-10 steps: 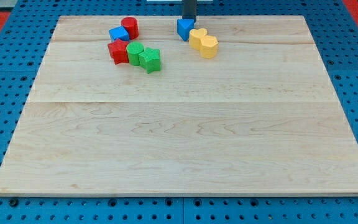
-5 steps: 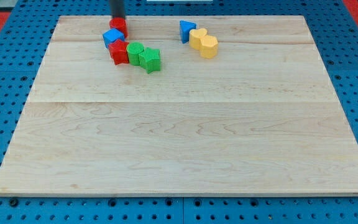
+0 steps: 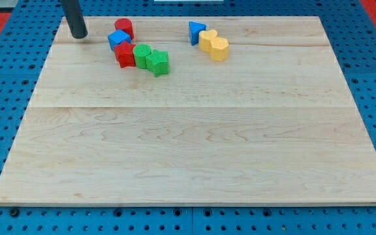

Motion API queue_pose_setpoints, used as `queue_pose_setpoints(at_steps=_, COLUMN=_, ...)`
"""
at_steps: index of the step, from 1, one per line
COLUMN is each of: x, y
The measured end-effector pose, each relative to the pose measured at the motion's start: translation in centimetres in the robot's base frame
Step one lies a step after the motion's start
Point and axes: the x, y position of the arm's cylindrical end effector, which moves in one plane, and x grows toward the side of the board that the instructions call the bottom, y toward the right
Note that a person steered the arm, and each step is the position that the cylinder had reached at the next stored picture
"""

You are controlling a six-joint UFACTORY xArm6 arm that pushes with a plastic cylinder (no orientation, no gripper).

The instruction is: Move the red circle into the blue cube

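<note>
The red circle (image 3: 124, 27) sits near the top of the wooden board, touching the blue cube (image 3: 117, 39) just below and left of it. My tip (image 3: 78, 36) is at the board's top left, to the left of both blocks and apart from them. The dark rod rises out of the view's top.
A red block (image 3: 125, 55), a green block (image 3: 141, 56) and a green star-like block (image 3: 157, 62) cluster just below the blue cube. A blue triangle (image 3: 195, 32) and two touching yellow blocks (image 3: 214, 45) lie to the right. Blue pegboard surrounds the board (image 3: 194, 130).
My tip moved left from behind the blue triangle, past the red circle, to the board's top left. The red circle shifted left and now touches the blue cube.
</note>
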Motion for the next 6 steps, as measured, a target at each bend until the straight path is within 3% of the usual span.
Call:
queue_pose_setpoints(at_steps=4, x=-0.6, y=-6.9)
queue_pose_setpoints(at_steps=6, x=-0.4, y=-6.5)
